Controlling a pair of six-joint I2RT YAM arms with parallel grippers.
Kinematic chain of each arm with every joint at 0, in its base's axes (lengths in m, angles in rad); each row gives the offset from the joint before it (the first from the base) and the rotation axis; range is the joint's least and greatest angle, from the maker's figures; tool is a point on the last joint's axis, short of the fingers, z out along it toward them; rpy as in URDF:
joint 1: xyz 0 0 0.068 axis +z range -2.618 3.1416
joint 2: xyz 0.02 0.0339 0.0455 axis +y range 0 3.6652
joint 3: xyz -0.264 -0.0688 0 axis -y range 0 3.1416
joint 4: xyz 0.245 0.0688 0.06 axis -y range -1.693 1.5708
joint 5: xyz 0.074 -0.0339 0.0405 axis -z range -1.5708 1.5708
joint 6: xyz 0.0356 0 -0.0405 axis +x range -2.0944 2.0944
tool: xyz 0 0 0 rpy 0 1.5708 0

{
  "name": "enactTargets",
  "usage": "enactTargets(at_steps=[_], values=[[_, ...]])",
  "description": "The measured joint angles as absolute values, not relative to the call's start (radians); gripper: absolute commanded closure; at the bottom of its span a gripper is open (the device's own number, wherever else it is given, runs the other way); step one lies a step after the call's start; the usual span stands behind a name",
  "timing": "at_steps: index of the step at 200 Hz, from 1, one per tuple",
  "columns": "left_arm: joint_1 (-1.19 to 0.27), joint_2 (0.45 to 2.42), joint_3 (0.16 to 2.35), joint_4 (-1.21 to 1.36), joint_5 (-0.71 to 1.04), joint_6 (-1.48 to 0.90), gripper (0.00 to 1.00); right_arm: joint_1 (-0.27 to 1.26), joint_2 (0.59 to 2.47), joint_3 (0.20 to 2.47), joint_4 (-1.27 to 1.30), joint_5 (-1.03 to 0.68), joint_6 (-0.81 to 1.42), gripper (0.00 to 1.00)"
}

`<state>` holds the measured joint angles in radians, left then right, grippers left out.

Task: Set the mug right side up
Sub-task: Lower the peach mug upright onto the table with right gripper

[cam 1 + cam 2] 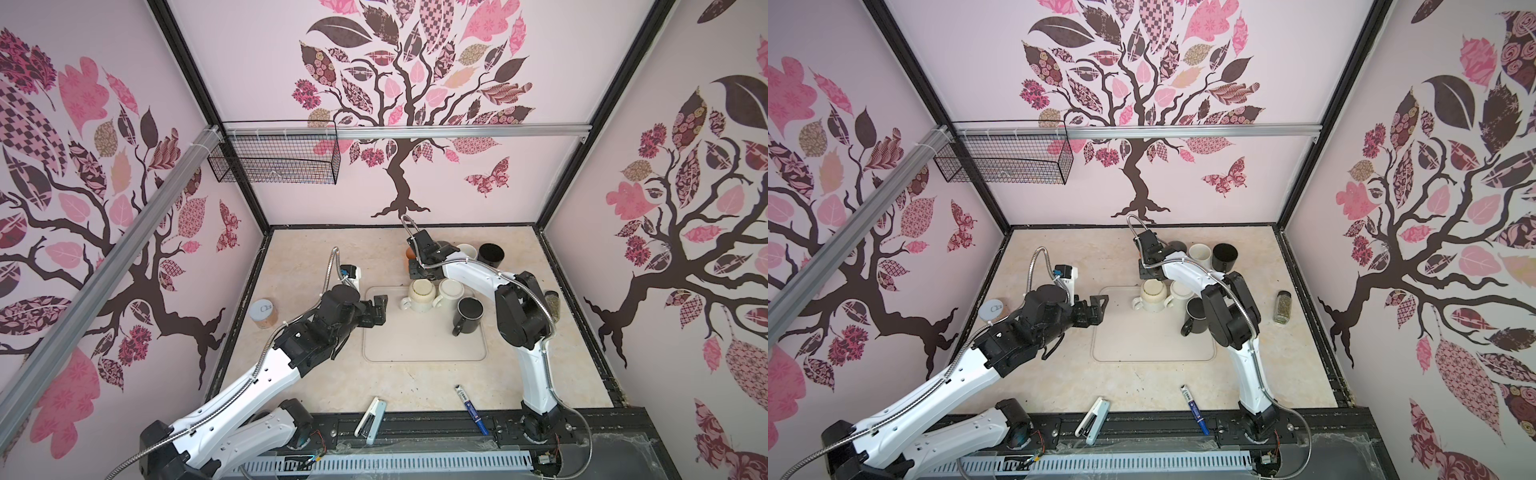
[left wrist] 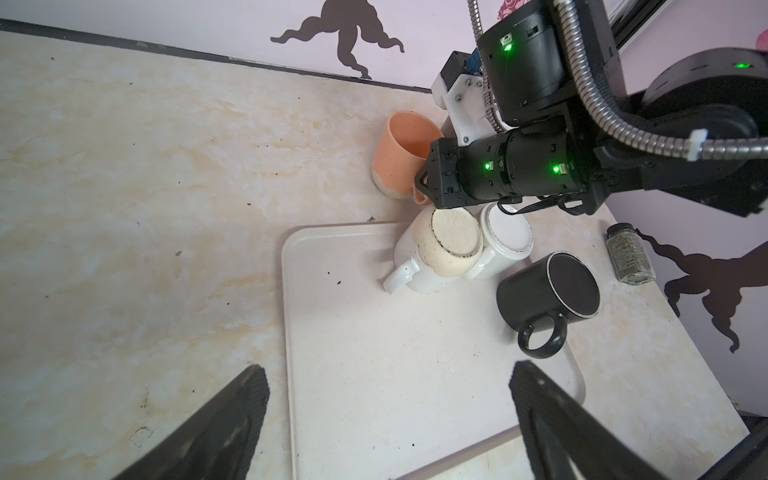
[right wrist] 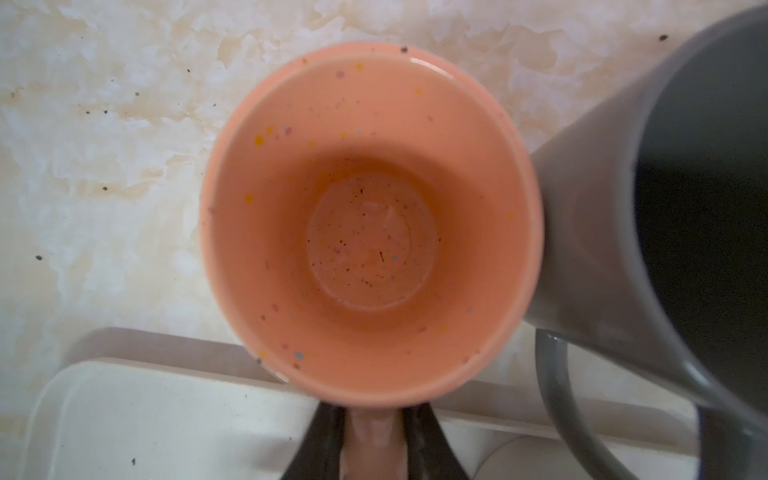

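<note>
A peach mug [image 3: 370,224] stands mouth up just behind the cream tray [image 2: 374,374], and I look straight down into it in the right wrist view. My right gripper [image 3: 374,419] is shut on its handle. In the left wrist view the peach mug [image 2: 405,158] shows beside the right gripper's black body, its base at the tabletop. In a top view only a sliver of the peach mug [image 1: 409,252] shows behind the right gripper [image 1: 419,272]. My left gripper [image 2: 386,374] hangs open and empty over the tray's left edge, also seen as the left gripper [image 1: 380,307] in a top view.
On the tray's far end stand a cream mug [image 2: 440,249], a white mug [image 2: 505,237] and a black mug [image 2: 552,291], all bottom up. A grey mug [image 3: 665,208] touches the peach one. A spice jar [image 2: 629,259], lidded jar [image 1: 263,312], stapler [image 1: 370,419] and pen [image 1: 471,409] lie around.
</note>
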<state>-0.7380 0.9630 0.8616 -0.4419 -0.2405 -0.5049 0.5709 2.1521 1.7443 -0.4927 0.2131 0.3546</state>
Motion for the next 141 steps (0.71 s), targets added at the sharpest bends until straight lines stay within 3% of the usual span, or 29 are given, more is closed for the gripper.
enactTargets(at_steps=[45,77,141], values=[[-0.738,0.963,0.861,-0.441,-0.241,-0.505,0.06,0.571,2.152,1.734,-0.477,0.216,0.356,1.00],[-0.737,0.963,0.860,-0.439,-0.241,-0.505,0.05,0.571,2.152,1.725,-0.464,0.224,0.359,0.82],[-0.737,0.963,0.854,-0.435,-0.233,-0.504,0.04,0.571,2.149,1.724,-0.436,0.226,0.368,0.58]])
